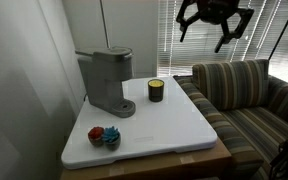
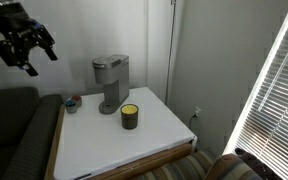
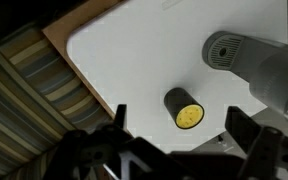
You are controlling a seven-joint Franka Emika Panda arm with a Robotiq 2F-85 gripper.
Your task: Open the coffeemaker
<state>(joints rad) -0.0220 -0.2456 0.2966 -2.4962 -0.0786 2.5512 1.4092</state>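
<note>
The coffeemaker [image 1: 106,78] [image 2: 111,78] is a tall grey machine at the back of the white table [image 1: 174,130], and its rounded top lid lies down. In the wrist view the coffeemaker [image 3: 256,62] shows from above at the right. My gripper [image 1: 204,32] [image 2: 29,58] hangs high in the air over the couch, well away from the machine. It is open, with nothing between its fingers. In the wrist view my gripper [image 3: 180,122] frames the table far below, its dark fingers [image 3: 119,125] spread wide.
A dark candle jar [image 1: 156,90] [image 2: 130,116] [image 3: 183,108] with yellow wax stands in front of the coffeemaker. Small colourful objects [image 1: 104,135] sit near a table corner. A striped couch [image 1: 244,95] borders the table. Window blinds [image 2: 269,90] hang nearby.
</note>
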